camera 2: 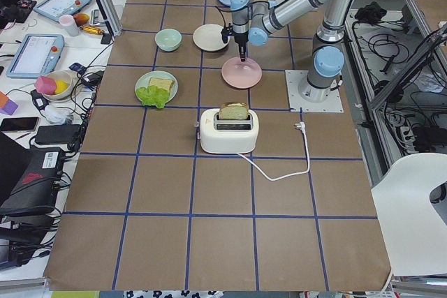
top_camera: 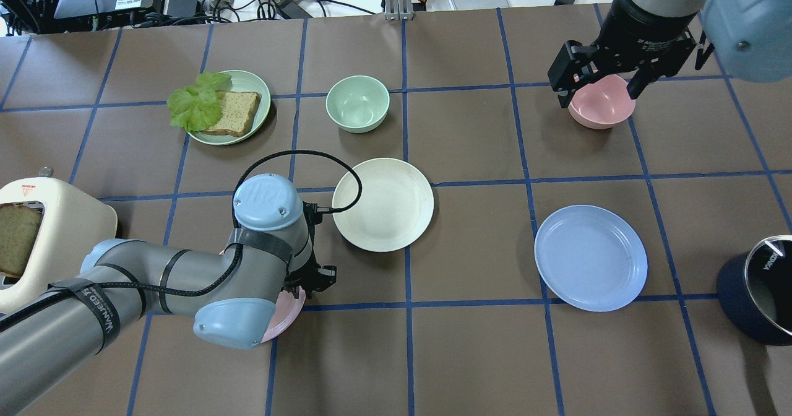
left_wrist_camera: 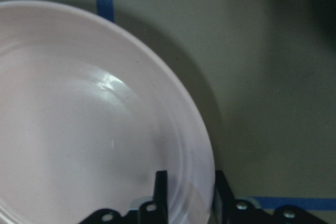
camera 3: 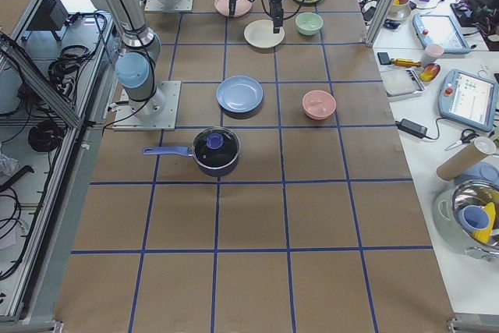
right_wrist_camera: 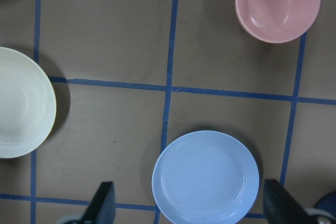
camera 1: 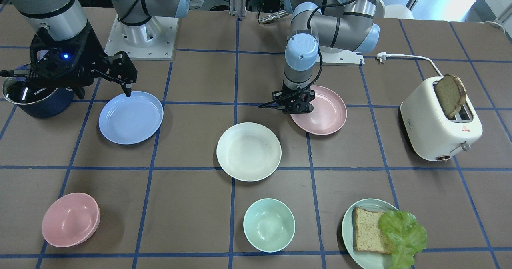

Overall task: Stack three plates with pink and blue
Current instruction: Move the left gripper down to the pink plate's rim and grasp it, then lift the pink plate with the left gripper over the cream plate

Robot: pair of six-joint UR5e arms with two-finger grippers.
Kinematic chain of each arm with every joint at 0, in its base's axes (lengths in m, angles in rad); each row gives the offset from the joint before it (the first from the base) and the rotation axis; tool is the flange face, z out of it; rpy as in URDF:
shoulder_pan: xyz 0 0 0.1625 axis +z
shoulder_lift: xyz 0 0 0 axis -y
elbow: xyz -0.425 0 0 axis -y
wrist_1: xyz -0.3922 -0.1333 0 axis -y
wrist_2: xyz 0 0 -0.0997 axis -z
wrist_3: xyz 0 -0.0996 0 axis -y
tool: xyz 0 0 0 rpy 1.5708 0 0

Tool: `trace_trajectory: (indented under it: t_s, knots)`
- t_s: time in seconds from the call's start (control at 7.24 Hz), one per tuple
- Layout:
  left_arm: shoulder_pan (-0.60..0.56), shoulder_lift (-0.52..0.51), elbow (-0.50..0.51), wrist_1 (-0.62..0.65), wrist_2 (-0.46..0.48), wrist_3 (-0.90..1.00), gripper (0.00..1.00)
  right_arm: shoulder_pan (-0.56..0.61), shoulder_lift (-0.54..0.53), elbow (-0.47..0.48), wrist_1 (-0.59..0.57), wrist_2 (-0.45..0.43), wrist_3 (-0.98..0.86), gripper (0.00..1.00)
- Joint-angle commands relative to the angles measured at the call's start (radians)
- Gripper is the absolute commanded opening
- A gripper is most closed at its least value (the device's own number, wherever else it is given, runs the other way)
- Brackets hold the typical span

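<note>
The pale pink plate [camera 1: 325, 111] lies near the robot's base, and my left gripper [camera 1: 294, 107] is closing on its rim. In the left wrist view one finger sits inside the rim and one outside [left_wrist_camera: 190, 195], on the pink plate [left_wrist_camera: 79, 129]. The cream-white plate [camera 1: 249, 151] lies at the table's middle, just beside the pink one. The light blue plate [camera 1: 131, 118] lies alone to the robot's right. My right gripper [top_camera: 599, 91] hangs high, open and empty; its wrist view shows the blue plate [right_wrist_camera: 206, 178] below.
A pink bowl [camera 1: 71, 219] and a mint bowl [camera 1: 269, 225] stand on the far side. A mint plate [camera 1: 352, 221] holds bread and lettuce. A white toaster [camera 1: 440, 129] with bread is beyond the left arm. A dark blue pot [top_camera: 758, 292] stands near the blue plate.
</note>
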Motion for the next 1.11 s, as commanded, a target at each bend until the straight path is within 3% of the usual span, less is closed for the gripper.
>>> trace_trajectory:
  t_s: [0.0, 0.28, 0.55, 0.97]
  knots:
    - [-0.002, 0.005, 0.027, 0.026, 0.005, 0.012, 0.00, 0.000, 0.000, 0.000, 0.005, 0.003, 0.000, 1.00]
    - [-0.034, -0.001, 0.194, -0.077, -0.026, -0.002, 0.00, 0.001, 0.000, 0.005, 0.004, 0.005, 0.000, 1.00]
    - [-0.069, -0.035, 0.454, -0.353, -0.056, -0.084, 0.00, 0.001, 0.000, 0.005, 0.001, 0.005, 0.000, 1.00]
    - [-0.115, -0.137, 0.628, -0.354, -0.177, -0.221, 0.00, 0.001, 0.000, 0.003, -0.002, 0.005, 0.000, 1.00]
